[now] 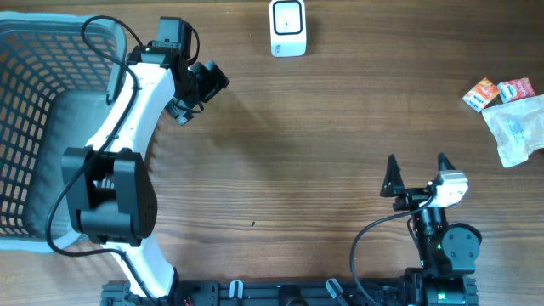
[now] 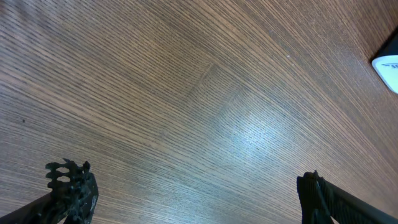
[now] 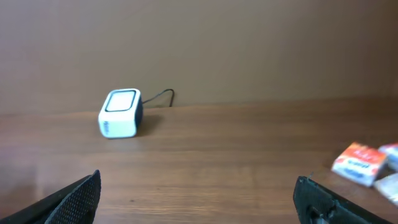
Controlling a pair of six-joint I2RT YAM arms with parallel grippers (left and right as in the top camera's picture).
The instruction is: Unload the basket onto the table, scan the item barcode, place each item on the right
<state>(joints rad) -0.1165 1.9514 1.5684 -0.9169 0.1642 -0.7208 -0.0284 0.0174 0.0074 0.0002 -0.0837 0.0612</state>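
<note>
Left arm: the raised black-and-white elbow sits closest to the overhead lens, beside the basket.
Left gripper: jaws spread wide with nothing between them, over bare wood near the table's far left; its wrist view shows only wood grain and a corner of the scanner.
Right gripper: jaws also wide apart and holding nothing, near the front edge, fingers pointing toward the far side.
Scanner: small white box with a dark-rimmed face, at the far edge near the middle, a thin cable behind it.
Packets: two small orange-and-red packs, touching, at the far right, well apart from both grippers.
Bag: clear plastic pouch just beside the packets, toward the front.
Basket: grey mesh, at the left edge.
Table: dark brown wood.
</note>
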